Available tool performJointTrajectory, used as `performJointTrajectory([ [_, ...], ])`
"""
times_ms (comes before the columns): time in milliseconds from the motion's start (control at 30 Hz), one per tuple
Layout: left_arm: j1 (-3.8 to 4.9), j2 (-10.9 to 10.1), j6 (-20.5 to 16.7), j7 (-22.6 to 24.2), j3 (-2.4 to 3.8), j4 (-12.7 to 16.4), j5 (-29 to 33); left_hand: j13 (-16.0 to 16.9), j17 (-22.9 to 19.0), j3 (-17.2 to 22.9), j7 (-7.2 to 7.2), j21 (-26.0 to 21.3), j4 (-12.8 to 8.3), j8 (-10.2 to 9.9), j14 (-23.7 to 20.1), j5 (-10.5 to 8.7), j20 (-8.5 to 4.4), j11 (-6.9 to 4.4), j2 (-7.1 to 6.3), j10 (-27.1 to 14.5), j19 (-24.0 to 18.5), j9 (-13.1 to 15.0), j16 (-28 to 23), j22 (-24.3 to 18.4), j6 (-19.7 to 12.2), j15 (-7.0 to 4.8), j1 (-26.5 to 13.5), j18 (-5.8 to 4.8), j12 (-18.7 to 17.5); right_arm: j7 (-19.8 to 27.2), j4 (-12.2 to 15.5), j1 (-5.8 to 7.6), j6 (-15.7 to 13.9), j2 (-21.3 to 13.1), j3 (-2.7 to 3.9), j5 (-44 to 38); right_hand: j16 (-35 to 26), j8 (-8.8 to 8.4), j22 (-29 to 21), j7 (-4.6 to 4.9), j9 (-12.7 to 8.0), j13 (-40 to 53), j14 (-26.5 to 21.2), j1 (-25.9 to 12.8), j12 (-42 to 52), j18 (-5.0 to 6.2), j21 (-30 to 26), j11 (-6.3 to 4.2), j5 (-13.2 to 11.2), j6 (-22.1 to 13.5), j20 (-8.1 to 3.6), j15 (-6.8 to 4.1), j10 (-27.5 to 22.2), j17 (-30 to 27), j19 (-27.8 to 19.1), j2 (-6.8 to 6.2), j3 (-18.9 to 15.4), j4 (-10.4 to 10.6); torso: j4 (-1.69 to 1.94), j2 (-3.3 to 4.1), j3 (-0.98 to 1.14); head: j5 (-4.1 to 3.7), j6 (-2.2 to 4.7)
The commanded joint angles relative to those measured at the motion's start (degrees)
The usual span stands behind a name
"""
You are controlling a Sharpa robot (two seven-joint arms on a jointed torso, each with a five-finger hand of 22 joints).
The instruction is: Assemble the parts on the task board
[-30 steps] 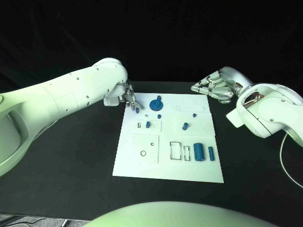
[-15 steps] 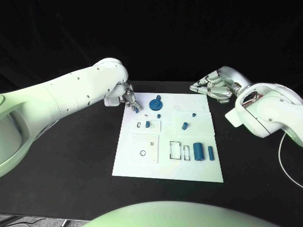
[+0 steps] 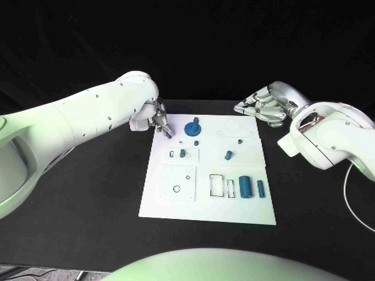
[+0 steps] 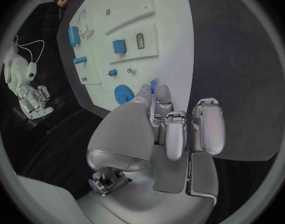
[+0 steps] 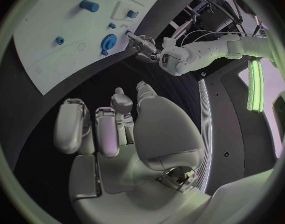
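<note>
Blue small peg (image 3: 168, 134) sits pinched in the silver left hand (image 3: 157, 121) at the white task board's (image 3: 179, 205) far left corner; the silver right hand (image 3: 263, 108), fingers curled, holds nothing beyond the far right corner.

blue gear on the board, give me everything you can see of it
The round blue toothed gear, plastic by the look of it, lies flat on the white task board near its far edge. A raised hub or knob sits at its centre. It is the widest blue part there. A small blue part touches its far edge; the left hand, pinching a small blue piece, is just beside it.
</note>
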Motion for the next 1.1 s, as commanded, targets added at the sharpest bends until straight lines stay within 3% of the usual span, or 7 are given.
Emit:
performJointTrajectory([
  [33,-0.11,0.0,0.2,0.2,-0.03,0.1,0.5,-0.6,15.1,6.7,0.35,-0.3,-3.0,0.4,5.9,2.41,-0.25,0.13,-0.76,0.3,2.9,0.8,0.2,8.6,-0.5,0.23,1.3,0.16,-0.7,0.1,0.1,-0.03,0.8,0.1,0.00,-0.7,-0.3,0.00,-0.1,-0.03,0.1,0.0,3.9,0.5,0.2,0.58,-0.3,-0.02,0.5,-0.1,-0.13,0.19,-0.3,6.3,-0.3,-0.02,-0.5,0.0,0.02,-0.03,0.01,0.01,-0.05],
  [200,-0.12,-0.7,-0.5,0.4,-0.04,1.0,1.8,-1.2,15.1,19.3,0.62,-0.4,-4.7,1.4,5.9,3.75,0.06,0.53,-5.97,1.3,3.0,2.4,0.2,8.7,-0.7,0.30,-3.6,0.19,-1.1,0.0,0.0,-0.03,0.9,0.1,-0.01,-0.7,-0.3,0.00,-0.1,-0.03,0.1,0.0,3.9,0.6,0.2,0.58,-0.3,-0.02,0.7,-0.1,-0.14,0.18,-0.3,6.2,-0.4,0.03,-0.6,0.0,0.00,-0.15,0.04,0.11,-0.06],
  [333,-0.12,-2.1,-3.0,0.4,-0.04,3.2,3.8,-0.8,15.1,25.2,0.76,-0.5,-5.7,2.3,5.9,5.13,-0.01,0.24,-8.17,2.1,3.0,3.6,0.2,8.8,-0.7,0.39,-6.9,0.22,-0.5,0.0,0.0,-0.03,1.1,0.1,-0.05,-0.7,-0.3,-0.03,-0.1,-0.03,0.1,-0.1,3.9,1.2,0.1,0.59,-0.4,-0.04,4.1,-0.2,-0.17,0.15,-0.4,6.2,-0.4,0.23,-1.1,0.1,0.05,-0.13,0.03,0.10,-0.09],
  [400,-0.11,-3.3,-5.0,0.4,-0.04,5.1,4.8,-0.4,15.1,27.6,0.56,-0.6,-6.4,2.9,5.9,6.08,-0.02,0.19,-9.04,2.5,3.0,4.2,0.2,8.8,-0.7,0.31,-8.1,0.22,-0.1,0.0,-0.1,-0.03,1.2,0.2,-0.10,-0.7,-0.3,-0.03,-0.1,-0.03,0.1,-0.1,3.9,1.3,0.1,0.58,-0.4,-0.05,4.7,-0.2,-0.17,0.16,-0.4,6.2,-0.4,0.28,-1.2,0.2,0.07,-0.16,0.05,0.19,-0.05],
  [733,-0.31,-10.0,-14.0,-0.1,-0.19,16.5,10.4,2.6,15.1,32.7,0.00,-0.3,-8.3,4.7,5.9,11.09,-0.38,-0.34,-11.30,4.7,3.3,5.9,0.2,9.1,-0.3,-0.13,-12.5,0.14,2.8,-0.1,-0.2,-0.05,1.1,0.2,-0.46,-0.6,-0.3,-0.04,-0.1,-0.03,0.0,-0.2,3.9,1.4,0.0,0.59,-0.4,-0.05,4.9,-0.2,-0.17,0.16,-0.4,6.2,-0.4,0.30,-1.3,0.2,0.47,-0.46,0.01,0.11,-0.20],
  [900,-1.32,-12.9,-16.8,0.3,-0.25,21.6,9.4,3.2,15.1,33.3,-0.13,0.0,-8.6,5.1,5.9,11.83,-0.48,-0.46,-11.62,5.2,3.4,6.2,0.2,9.2,-0.2,-0.22,-13.2,0.09,3.3,0.0,-0.3,-0.14,1.2,0.3,-0.58,-0.5,-0.3,-0.04,-0.2,-0.03,0.0,-0.1,4.0,1.5,0.1,0.60,-0.4,-0.05,5.0,-0.2,-0.17,0.15,-0.4,6.3,-0.4,0.30,-1.3,0.2,0.48,-0.51,0.00,0.25,-0.29],
  [1100,-2.53,-14.7,-17.8,1.0,-0.39,24.6,6.2,3.6,15.1,33.6,-0.22,0.1,-8.9,5.3,5.9,12.14,-0.53,-0.54,-11.86,5.5,3.4,6.3,0.2,9.3,-0.1,-0.28,-13.6,0.05,3.7,0.0,-0.4,-0.23,1.3,0.4,-0.66,-0.4,-0.3,-0.04,-0.2,-0.03,0.0,-0.1,4.0,1.5,0.1,0.60,-0.4,-0.05,5.0,-0.2,-0.17,0.15,-0.4,6.3,-0.4,0.30,-1.3,0.2,0.51,-0.48,-0.03,0.20,-0.39],
])
